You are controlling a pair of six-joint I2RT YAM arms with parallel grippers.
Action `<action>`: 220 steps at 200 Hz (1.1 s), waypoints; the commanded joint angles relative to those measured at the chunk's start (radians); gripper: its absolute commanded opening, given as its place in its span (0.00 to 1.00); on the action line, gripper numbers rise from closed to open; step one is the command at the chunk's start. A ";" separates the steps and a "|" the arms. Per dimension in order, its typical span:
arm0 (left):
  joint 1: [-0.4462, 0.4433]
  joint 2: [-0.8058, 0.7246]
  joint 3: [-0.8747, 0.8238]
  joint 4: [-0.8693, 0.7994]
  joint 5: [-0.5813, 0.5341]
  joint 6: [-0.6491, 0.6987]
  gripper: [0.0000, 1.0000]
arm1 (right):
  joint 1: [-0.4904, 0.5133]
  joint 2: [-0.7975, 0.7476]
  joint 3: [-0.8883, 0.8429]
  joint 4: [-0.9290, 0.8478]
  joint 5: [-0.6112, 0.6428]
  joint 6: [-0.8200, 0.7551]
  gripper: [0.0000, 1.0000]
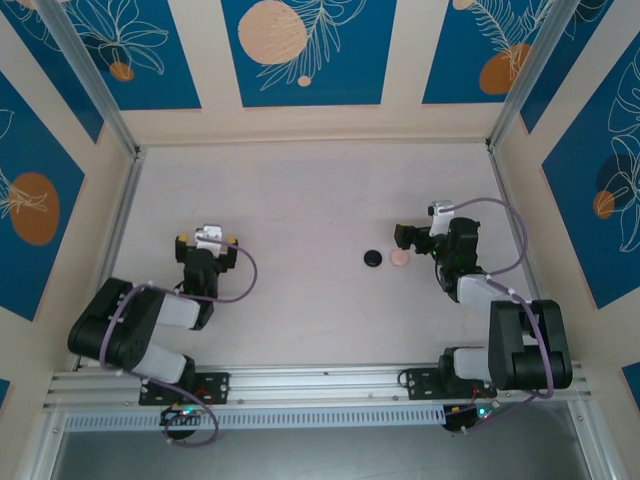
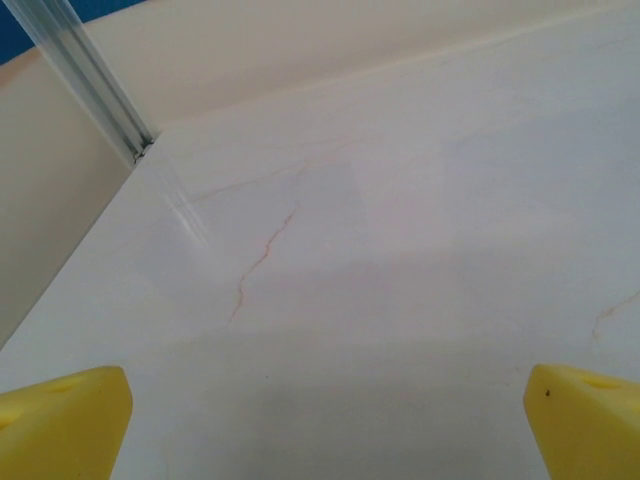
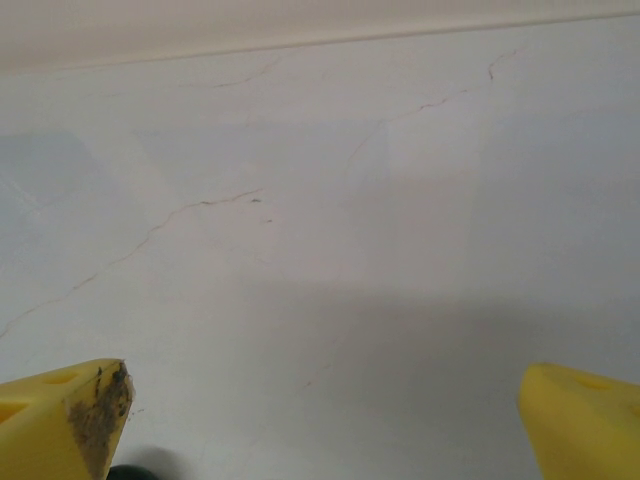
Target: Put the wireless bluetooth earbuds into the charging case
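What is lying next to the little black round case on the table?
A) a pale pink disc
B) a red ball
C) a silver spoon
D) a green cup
A: the top view shows a pale pink disc lying just beside the black case on the table.
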 commanded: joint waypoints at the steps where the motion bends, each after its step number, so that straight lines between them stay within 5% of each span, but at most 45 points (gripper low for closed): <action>1: 0.014 0.072 -0.045 0.286 0.043 0.039 1.00 | 0.005 0.027 -0.021 0.136 0.020 -0.030 0.99; 56: 0.056 0.134 -0.017 0.289 0.129 0.024 1.00 | 0.030 0.131 -0.025 0.235 0.036 -0.071 0.99; 82: 0.100 0.075 0.096 -0.021 0.108 -0.052 1.00 | 0.030 0.212 -0.032 0.318 0.043 -0.069 0.99; 95: 0.160 0.054 0.145 -0.150 0.192 -0.111 1.00 | 0.015 0.212 -0.020 0.289 0.039 -0.050 0.99; 220: 0.187 0.053 0.138 -0.137 0.237 -0.120 1.00 | -0.028 0.218 -0.003 0.264 -0.020 -0.014 0.99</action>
